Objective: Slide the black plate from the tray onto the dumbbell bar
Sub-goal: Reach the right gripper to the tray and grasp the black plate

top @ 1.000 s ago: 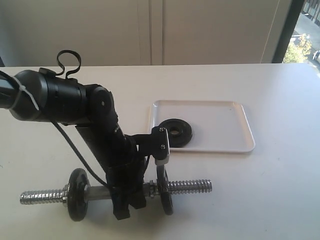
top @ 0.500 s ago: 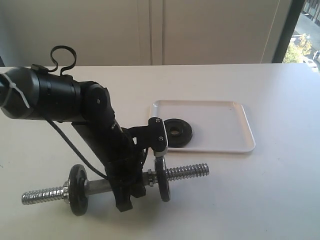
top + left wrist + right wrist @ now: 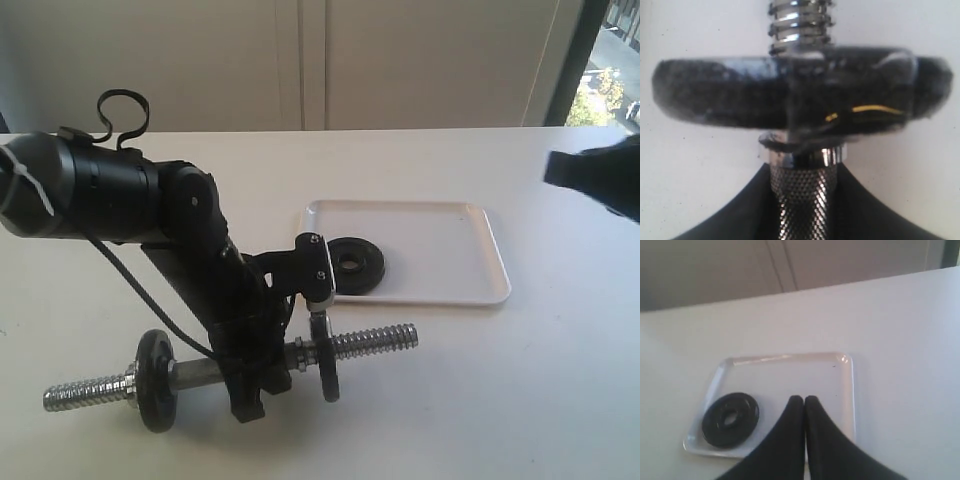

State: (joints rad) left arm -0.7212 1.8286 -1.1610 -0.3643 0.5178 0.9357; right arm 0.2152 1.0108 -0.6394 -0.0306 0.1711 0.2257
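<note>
Black cast iron already sits on the dumbbell bar (image 3: pixel 375 343): one disc (image 3: pixel 155 380) near its left end and another (image 3: pixel 326 368) near its right, both standing on edge. The black plate (image 3: pixel 352 265) in question is not yet loaded. It lies flat in the near-left corner of the tray (image 3: pixel 440 245), untouched.

The left arm's fingers (image 3: pixel 735 222) pinch the knurled middle of the bar, as far as I can judge, steadying it. The right arm's fingers (image 3: pixel 792 430) are pressed together and empty, hanging well apart from the plate. By my reading, the pick-up, the carry and the threading onto the free right end are all left to do.

The surface (image 3: pixel 520 400) is plain matte white. Pale wall panels (image 3: pixel 400 60) stand behind it, with a window (image 3: pixel 605 70) at the far right.
</note>
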